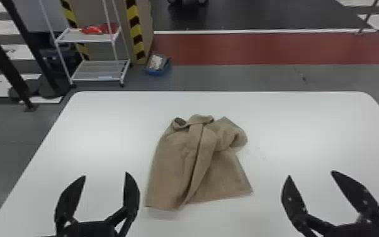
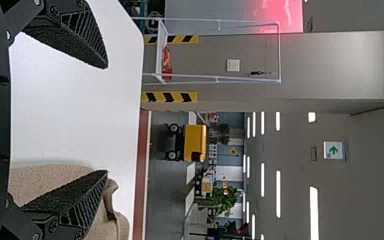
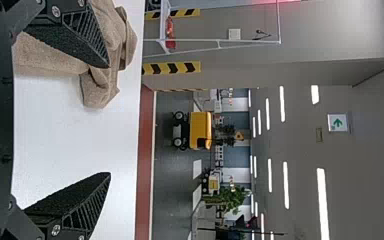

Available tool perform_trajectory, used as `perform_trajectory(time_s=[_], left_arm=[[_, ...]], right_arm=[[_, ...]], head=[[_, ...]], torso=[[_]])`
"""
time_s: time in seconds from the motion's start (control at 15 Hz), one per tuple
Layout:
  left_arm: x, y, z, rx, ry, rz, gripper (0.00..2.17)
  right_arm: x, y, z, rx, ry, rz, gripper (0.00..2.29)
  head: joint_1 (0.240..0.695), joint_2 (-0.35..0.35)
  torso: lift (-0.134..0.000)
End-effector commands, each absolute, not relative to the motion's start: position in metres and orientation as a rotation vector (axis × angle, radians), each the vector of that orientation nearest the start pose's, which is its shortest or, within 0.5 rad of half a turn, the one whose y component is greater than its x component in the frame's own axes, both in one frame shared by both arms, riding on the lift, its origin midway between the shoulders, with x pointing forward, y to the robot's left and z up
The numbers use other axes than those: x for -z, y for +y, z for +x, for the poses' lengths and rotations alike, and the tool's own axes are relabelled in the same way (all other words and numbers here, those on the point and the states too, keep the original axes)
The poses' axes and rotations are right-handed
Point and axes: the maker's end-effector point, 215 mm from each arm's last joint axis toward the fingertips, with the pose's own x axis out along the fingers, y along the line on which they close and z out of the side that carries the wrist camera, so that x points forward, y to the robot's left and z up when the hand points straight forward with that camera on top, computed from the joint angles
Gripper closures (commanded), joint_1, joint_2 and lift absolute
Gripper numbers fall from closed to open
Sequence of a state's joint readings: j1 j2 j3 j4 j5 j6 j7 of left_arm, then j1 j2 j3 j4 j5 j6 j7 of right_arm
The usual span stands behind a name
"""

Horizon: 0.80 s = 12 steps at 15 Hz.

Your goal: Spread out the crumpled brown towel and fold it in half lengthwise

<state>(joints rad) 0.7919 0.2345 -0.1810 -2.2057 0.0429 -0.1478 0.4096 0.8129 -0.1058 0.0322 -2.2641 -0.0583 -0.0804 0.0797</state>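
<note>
I had my left gripper [image 1: 105,174] and right gripper [image 1: 311,173] spread wide, one at each side of the brown towel [image 1: 170,167] – it lay crumpled on the white table [image 1: 104,126]. Beyond, a blue bin [image 1: 155,73] on the floor held something whitish – and a white rack [image 1: 85,39] carried red items [image 1: 93,30] on its upper shelf.

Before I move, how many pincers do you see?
2: the left pincer, left of the brown towel, and the right pincer, right of it. Both are open.
</note>
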Motion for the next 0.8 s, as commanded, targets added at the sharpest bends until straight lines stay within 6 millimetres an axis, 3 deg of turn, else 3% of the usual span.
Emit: perform_trajectory(time_s=[0.0, 0.73], left_arm=[[0.3318, 0.2246, 0.3493, -0.124, 0.034, 0.002, 0.14], [0.3337, 0.2238, 0.3495, -0.118, 0.037, 0.005, 0.14]], right_arm=[[0.3197, -0.1921, 0.3562, -0.172, 0.043, 0.008, 0.12], [0.3196, -0.1901, 0.3561, -0.172, 0.043, 0.015, 0.12]], head=[[0.695, 0.053], [0.695, 0.055]], torso=[[-0.123], [-0.123]])
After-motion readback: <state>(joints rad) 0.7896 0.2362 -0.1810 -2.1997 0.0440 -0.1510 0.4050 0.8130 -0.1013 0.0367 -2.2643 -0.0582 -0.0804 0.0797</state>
